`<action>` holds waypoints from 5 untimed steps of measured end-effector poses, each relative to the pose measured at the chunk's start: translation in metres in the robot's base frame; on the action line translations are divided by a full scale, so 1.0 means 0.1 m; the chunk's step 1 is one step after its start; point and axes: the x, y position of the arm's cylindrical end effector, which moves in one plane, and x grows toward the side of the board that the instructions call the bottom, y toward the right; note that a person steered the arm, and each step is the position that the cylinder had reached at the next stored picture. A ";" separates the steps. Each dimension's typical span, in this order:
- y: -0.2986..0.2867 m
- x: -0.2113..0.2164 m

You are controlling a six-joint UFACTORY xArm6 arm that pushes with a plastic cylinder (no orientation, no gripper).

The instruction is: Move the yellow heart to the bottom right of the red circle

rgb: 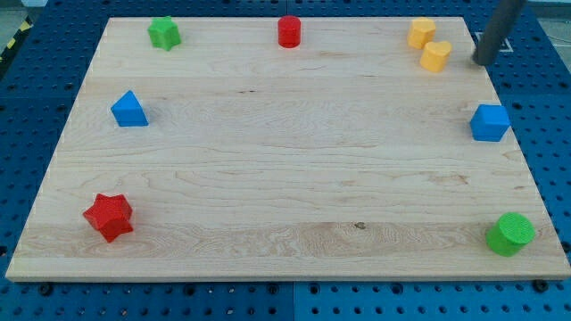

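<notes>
Your arm carries no claw, so there is nothing to report as apart, together or clamped; it ends in a dark rod, and my tip rests at the board's upper right edge, touching no block. Two yellow blocks sit just off the tip at 9 o'clock. The nearer yellow block is near the tip; the farther yellow block touches it at about 11 o'clock from it. You can confirm from this view which of the pair is the heart: it is the nearer one. The red circle lies well apart from the pair, at 9 o'clock from them, along the top edge. The governing relation is this: tip, yellow pair and red circle lie almost on one line, with the tip on the outer side, so a push toward 9 o'clock appears to suit the task, ending at roughly 4 o'clock of the red circle. Expect the touching neighbour to be dragged along. The wooden board is bare and flat across its centre; it rests on a blue perforated table.
</notes>
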 end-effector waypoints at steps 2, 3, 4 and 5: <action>-0.89 0.00; -0.91 -0.16; -1.14 -0.31; -1.31 -0.50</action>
